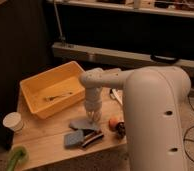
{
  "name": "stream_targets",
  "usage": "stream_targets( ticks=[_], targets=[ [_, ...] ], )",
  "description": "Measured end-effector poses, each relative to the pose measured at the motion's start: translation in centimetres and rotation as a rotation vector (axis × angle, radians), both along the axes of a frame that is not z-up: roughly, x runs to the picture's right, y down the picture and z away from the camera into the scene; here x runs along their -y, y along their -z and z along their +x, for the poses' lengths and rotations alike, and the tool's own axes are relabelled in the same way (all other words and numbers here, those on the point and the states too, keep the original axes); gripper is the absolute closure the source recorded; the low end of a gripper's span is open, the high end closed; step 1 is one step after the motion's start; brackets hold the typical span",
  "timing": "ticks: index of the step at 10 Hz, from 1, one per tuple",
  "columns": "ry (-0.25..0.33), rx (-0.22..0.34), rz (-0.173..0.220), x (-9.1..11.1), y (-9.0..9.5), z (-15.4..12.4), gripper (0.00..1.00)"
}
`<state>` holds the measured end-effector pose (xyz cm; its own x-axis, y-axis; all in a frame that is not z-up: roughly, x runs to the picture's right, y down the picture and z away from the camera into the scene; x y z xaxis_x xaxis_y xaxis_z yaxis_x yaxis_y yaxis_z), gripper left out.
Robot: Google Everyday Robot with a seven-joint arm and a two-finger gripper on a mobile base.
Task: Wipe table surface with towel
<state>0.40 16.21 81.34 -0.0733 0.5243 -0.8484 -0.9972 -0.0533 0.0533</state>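
The grey towel [81, 123] is held in my closed gripper over the wooden table [45, 145], just right of the table's middle. My gripper [92, 115] points down at a slight tilt onto the towel's upper right edge and holds it. The white arm [150, 110] reaches in from the right and fills the foreground, hiding the table's right end.
A yellow bin [37, 85] with a utensil [57, 96] inside stands at the back left. A white cup [13, 121] is at the left edge and a green object [17, 156] at the front left corner. A blue-grey block [73, 138], a dark bar [92, 138] and an orange ball [113, 122] lie near the towel.
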Motion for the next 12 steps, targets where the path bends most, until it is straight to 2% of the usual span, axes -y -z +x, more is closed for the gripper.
stream_targets(
  ticks=[3, 4, 6, 8, 10, 12],
  targets=[
    [-0.038, -0.093, 0.026, 2.1, -2.2, 3.0, 1.0],
    [-0.042, -0.114, 0.039, 3.1, -2.9, 3.1, 1.0],
    [-0.031, -0.123, 0.048, 4.4, -4.5, 1.3, 1.0],
    [-0.008, -0.104, 0.048, 5.3, -6.2, -2.1, 1.0],
    [0.026, -0.058, 0.043, 5.1, -7.2, -5.7, 1.0],
    [0.056, 0.0, 0.039, 4.2, -6.6, -7.9, 1.0]
  ],
)
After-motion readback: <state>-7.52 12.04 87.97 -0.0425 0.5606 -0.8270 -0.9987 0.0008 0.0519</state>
